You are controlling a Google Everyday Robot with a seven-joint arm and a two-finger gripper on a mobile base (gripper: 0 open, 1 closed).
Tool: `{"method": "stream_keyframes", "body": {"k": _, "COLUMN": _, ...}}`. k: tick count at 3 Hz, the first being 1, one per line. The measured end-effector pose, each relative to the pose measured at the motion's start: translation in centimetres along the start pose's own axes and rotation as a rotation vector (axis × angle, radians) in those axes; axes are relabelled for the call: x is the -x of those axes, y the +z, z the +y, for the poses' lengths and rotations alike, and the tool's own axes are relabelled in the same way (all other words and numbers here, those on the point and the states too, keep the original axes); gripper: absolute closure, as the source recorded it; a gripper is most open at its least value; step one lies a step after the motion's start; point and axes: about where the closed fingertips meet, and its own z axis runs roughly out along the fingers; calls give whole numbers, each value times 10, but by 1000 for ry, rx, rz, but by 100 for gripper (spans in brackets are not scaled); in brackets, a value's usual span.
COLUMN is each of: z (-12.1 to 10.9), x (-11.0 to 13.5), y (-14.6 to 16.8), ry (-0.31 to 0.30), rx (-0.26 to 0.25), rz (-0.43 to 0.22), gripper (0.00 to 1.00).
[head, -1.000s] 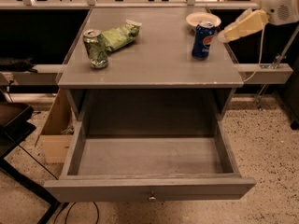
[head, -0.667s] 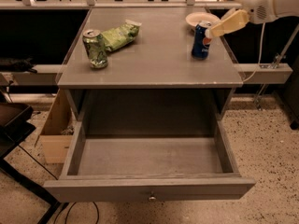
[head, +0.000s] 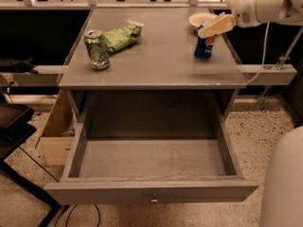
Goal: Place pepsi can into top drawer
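Note:
The pepsi can [head: 204,46], dark blue with a round logo, stands upright on the cabinet top near its right edge. My gripper [head: 209,29] reaches in from the upper right on a white arm, and its tan tip sits right at the can's top, covering it. The top drawer [head: 151,191] is pulled fully out below the cabinet top. It is wide and grey, with a small metal knob [head: 154,200] on its front panel, and nothing lies inside it.
A green can [head: 97,49] and a green snack bag [head: 122,34] lie on the cabinet top's left half. A white bowl [head: 201,19] sits just behind the pepsi can. A cardboard box [head: 56,138] stands on the floor left of the drawer. Part of my white body [head: 284,183] fills the lower right.
My gripper has moved left and down from beside the pepsi can to right over its top. The can and the drawer have not moved.

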Motion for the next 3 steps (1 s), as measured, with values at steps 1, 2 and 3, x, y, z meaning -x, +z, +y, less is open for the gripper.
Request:
{"method": "stream_keyframes", "body": {"k": 1, "z": -9, "x": -25, "y": 24, "ry": 96, "rx": 14, "rz": -76, "gripper": 0}}
{"method": "stream_keyframes", "body": {"k": 2, "z": -5, "x": -38, "y": 34, "ry": 150, "rx": 33, "rz": -118, "gripper": 0}}
{"method": "stream_keyframes", "body": {"k": 3, "z": 14, "x": -37, "y": 43, "ry": 180, "rx": 75, "rz": -165, "gripper": 19}}
